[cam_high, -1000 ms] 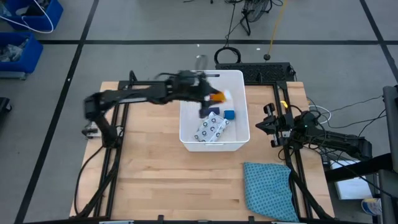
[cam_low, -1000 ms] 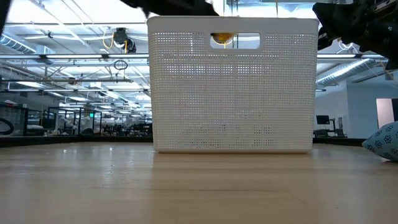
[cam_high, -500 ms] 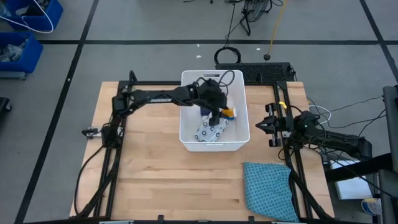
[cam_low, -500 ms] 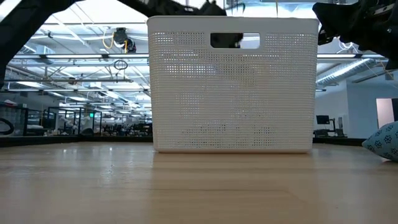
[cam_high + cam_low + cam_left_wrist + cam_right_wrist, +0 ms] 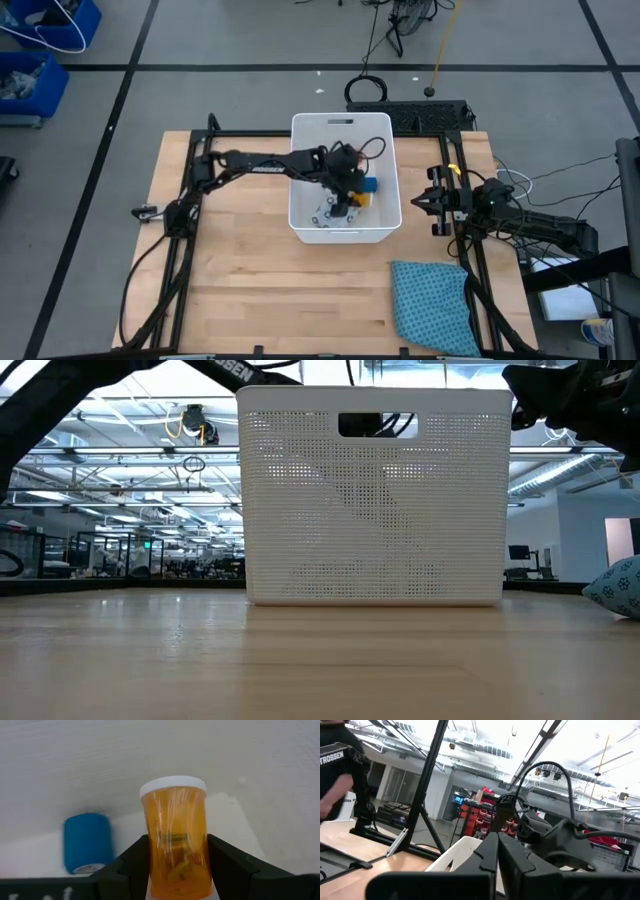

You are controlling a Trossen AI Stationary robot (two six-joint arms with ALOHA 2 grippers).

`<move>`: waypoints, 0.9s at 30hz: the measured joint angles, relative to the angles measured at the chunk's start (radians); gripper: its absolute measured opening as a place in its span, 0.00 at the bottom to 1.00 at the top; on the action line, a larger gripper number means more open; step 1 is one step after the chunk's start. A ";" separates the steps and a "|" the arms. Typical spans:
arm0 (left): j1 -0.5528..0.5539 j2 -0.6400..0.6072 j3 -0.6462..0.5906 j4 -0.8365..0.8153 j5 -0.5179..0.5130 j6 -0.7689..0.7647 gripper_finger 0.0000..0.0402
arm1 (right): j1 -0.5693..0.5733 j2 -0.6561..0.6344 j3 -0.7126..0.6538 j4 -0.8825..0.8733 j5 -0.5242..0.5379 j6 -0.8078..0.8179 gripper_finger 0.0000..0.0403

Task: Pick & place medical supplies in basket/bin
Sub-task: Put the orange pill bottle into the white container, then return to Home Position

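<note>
The white tub (image 5: 395, 170) stands mid-table; it also shows in the low view (image 5: 375, 500). My left gripper (image 5: 352, 199) reaches down inside it, shut on an orange pill bottle (image 5: 176, 835) with a white cap. A blue roll (image 5: 87, 842) lies on the tub floor beside it, and the white dark-patterned packet (image 5: 325, 216) lies under the arm. My right gripper (image 5: 496, 851) waits at the table's right edge (image 5: 438, 203), shut and empty. My left gripper pinches the orange pill bottle by its two sides (image 5: 152, 855), on the body's lower part, between its two fingers (image 5: 132, 862). The fingers lie along the bottle, whose white cap (image 5: 172, 785) points away from the wrist. Whether the bottle rests on the tub floor cannot be told.
A teal patterned cloth (image 5: 432, 305) lies at the table's near right corner; its edge shows in the low view (image 5: 618, 588). The tub's walls close in my left gripper on all sides. Bare wood lies to the left of and in front of the tub.
My left gripper has carried the orange bottle from above the middle of the tub's far half toward the right and near side, then down into the tub, close to the floor beside the blue roll. It stays shut on the bottle.
</note>
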 joint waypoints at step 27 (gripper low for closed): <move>-0.044 0.003 -0.002 -0.045 -0.038 0.063 0.77 | 0.000 0.000 0.000 0.000 -0.001 0.007 0.01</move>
